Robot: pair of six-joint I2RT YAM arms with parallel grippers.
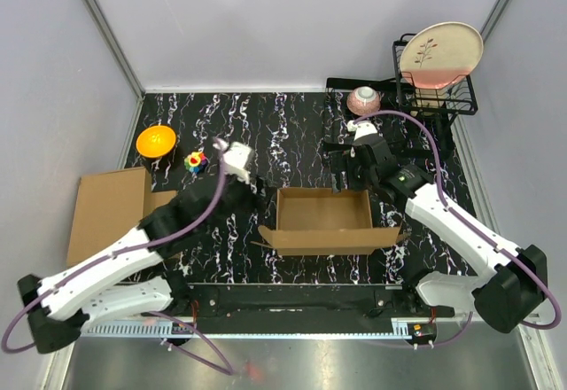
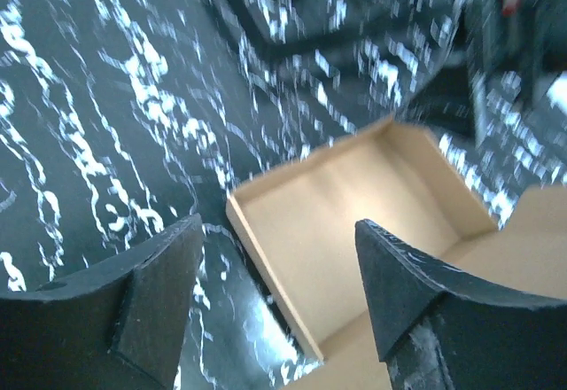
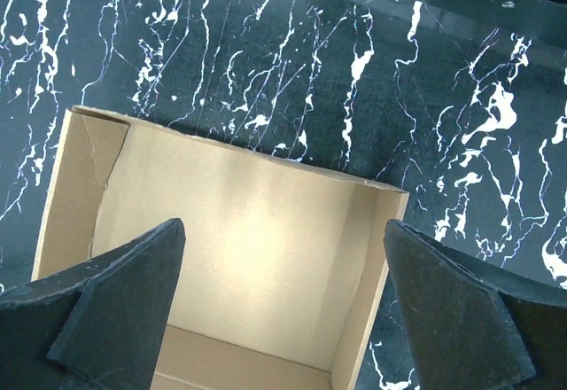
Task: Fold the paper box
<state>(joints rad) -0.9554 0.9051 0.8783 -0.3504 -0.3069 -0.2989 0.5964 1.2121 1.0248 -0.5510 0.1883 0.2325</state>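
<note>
The paper box [image 1: 323, 222] sits in the middle of the surface [image 1: 292, 133], its far and side walls raised and a long front panel spread toward the arms. The left hand [image 2: 279, 230] hangs just off the box's left corner and the right hand [image 3: 283, 230] above its far right part, both released, with nothing between the jaws. To fold well from here, I judge one hand should steady a side wall while the other lifts the front panel evenly along its crease, so the thin walls don't splay.
</note>
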